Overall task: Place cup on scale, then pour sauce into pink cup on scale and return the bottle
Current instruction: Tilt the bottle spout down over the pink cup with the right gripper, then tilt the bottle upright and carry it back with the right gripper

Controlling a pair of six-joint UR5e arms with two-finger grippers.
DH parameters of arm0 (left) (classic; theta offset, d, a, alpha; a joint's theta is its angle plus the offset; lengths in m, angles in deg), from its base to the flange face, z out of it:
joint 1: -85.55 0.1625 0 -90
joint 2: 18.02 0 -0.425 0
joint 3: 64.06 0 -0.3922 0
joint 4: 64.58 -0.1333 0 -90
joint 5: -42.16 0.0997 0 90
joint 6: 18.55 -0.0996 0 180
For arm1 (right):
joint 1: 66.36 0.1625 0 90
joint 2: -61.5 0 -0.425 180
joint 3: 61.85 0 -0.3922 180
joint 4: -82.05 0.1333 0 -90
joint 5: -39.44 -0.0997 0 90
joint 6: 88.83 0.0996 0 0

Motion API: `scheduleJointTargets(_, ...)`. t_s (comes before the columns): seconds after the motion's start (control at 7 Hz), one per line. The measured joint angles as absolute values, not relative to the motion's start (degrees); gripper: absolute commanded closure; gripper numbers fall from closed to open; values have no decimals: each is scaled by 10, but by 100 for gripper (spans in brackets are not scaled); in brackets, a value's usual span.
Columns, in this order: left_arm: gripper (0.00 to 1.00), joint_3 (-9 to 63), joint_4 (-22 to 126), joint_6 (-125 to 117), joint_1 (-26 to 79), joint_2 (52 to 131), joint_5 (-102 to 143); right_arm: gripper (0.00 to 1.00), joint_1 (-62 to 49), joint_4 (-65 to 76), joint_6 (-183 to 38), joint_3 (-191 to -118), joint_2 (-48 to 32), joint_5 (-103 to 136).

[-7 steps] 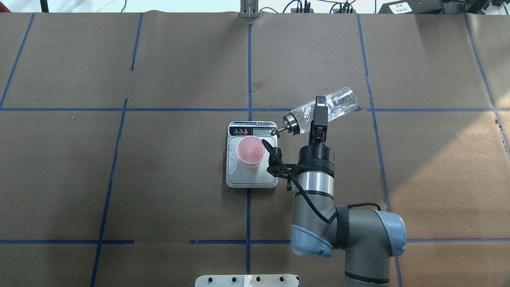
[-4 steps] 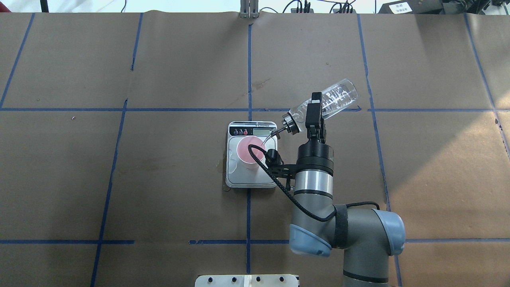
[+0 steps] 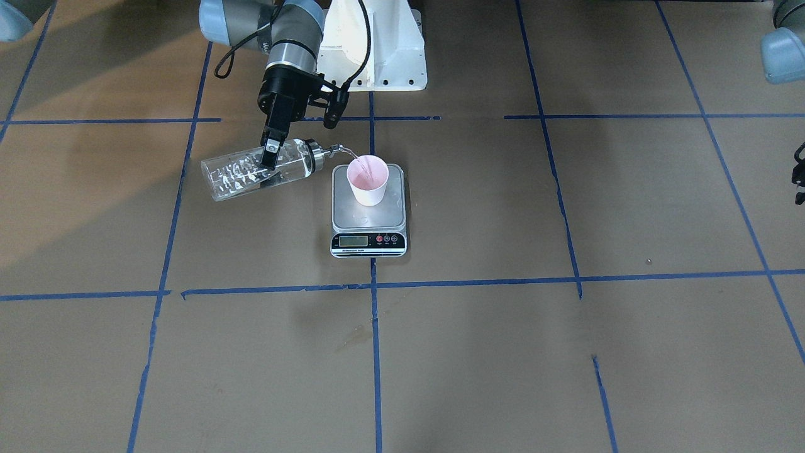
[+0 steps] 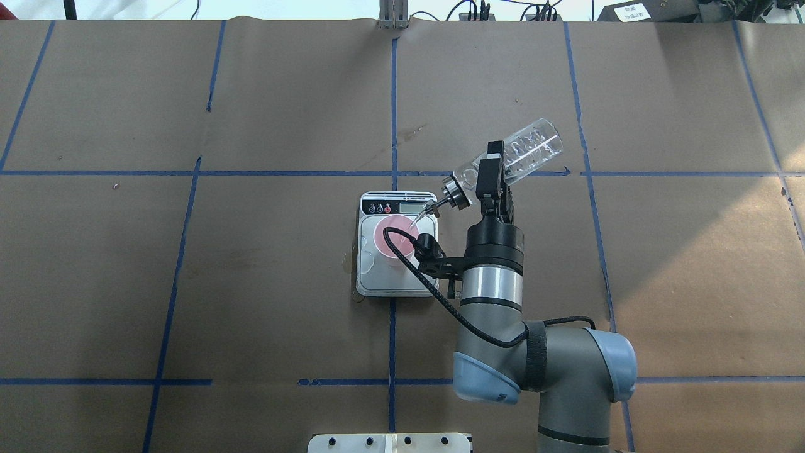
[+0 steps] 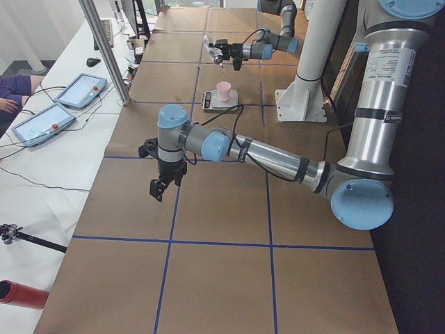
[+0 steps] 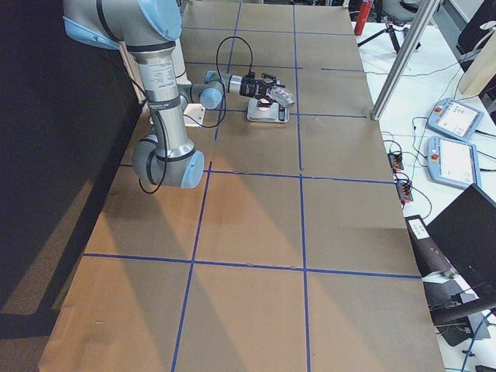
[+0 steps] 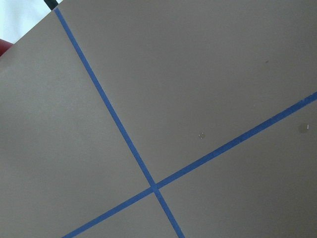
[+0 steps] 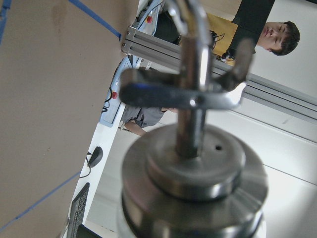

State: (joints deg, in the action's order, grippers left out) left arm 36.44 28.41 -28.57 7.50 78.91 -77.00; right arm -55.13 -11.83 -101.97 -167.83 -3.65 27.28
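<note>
The pale pink cup [image 3: 368, 179] stands upright on the silver scale [image 3: 369, 219], also seen in the overhead view as cup [image 4: 393, 234] and scale [image 4: 385, 280]. My right gripper [image 4: 489, 168] is shut on the clear glass bottle [image 4: 529, 150], held tilted with its metal cap and spout toward the cup. A thin stream of clear sauce [image 3: 349, 155] runs from the spout into the cup. The right wrist view shows the cap [image 8: 193, 183] close up. My left gripper [image 5: 161, 186] hangs over bare table far from the scale; it is open.
The white robot pedestal [image 3: 377, 56] stands behind the scale. A damp stain [image 4: 348, 261] marks the paper beside the scale. Operator tablets [image 5: 80, 90] and a metal post [image 5: 104, 49] stand on the far side table. A person [image 8: 277, 34] shows beyond the table.
The right gripper has tipped the bottle further, its base swinging up and its spout moving over the cup. Sauce now streams into the cup, where one second ago none flowed.
</note>
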Motion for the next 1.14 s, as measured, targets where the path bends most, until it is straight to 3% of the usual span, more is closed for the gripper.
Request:
scheduleJointTargets(0.86,0,371,283,-285,73,789,-770,100,-568,-111,-753,-1676,-31,192)
scheduleJointTargets(1.14,0,372,283,-285,73,789,-770,100,-569,-22,-689,-1676,-33,137)
